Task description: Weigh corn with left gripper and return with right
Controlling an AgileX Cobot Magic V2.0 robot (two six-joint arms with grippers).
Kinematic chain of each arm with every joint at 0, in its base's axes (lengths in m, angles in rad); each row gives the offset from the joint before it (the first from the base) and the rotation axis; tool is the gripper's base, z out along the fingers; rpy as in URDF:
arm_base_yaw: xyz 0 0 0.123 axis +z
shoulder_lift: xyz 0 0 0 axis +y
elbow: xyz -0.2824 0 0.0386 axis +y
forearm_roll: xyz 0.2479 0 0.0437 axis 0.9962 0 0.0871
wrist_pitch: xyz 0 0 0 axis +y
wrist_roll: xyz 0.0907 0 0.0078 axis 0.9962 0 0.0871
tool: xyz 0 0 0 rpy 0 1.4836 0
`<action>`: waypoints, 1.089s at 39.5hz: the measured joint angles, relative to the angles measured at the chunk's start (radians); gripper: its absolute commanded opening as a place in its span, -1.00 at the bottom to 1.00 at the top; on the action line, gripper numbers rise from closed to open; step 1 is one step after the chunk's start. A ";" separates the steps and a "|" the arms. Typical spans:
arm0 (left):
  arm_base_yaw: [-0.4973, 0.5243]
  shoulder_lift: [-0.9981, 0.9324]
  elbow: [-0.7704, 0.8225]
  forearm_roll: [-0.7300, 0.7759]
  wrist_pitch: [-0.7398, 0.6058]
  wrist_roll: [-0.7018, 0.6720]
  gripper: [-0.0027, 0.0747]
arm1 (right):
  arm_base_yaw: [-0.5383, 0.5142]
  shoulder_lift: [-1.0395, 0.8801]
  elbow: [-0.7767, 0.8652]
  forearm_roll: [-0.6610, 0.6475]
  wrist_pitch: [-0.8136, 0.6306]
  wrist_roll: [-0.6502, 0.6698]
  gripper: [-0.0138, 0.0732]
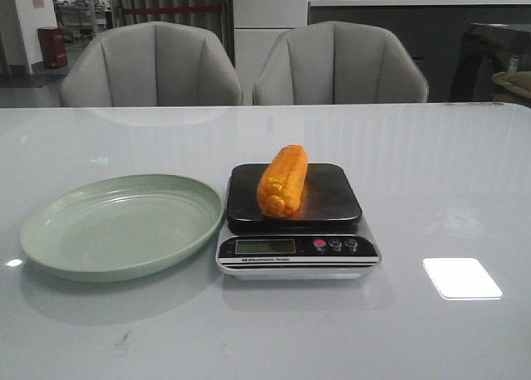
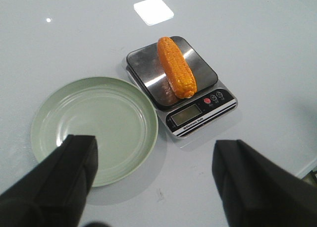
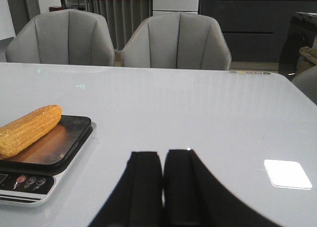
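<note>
The orange-yellow corn lies lengthwise on the black platform of the scale at the table's middle; it also shows in the left wrist view and the right wrist view. A pale green plate sits empty left of the scale. My left gripper is open and empty, high above the table near the plate's rim and the scale. My right gripper is shut and empty, well above the table to the right of the scale. Neither gripper shows in the front view.
Two grey chairs stand behind the table's far edge. A bright square light reflection lies on the glossy table right of the scale. A dark cabinet stands at the back right.
</note>
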 measured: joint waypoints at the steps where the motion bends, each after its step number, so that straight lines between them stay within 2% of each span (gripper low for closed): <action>1: 0.000 -0.026 0.014 0.005 0.000 0.000 0.45 | 0.000 0.000 0.000 0.000 0.000 0.000 -0.29; 17: 0.000 -0.544 0.237 0.078 0.031 0.018 0.42 | 0.000 0.000 0.000 0.000 0.000 0.000 -0.29; 22: 0.000 -0.662 0.287 0.081 0.061 0.042 0.16 | 0.000 0.000 0.000 0.000 0.000 0.000 -0.29; 31: 0.000 -0.747 0.346 0.084 0.117 0.051 -0.65 | 0.000 0.000 0.000 0.000 0.000 0.000 -0.29; 39: 0.000 -0.747 0.355 0.084 0.122 0.051 -0.64 | 0.000 0.000 0.000 0.000 -0.014 0.000 -0.29; 43: 0.000 -0.747 0.355 0.084 0.122 0.051 -0.64 | 0.000 0.000 0.000 0.000 -0.081 0.000 -0.29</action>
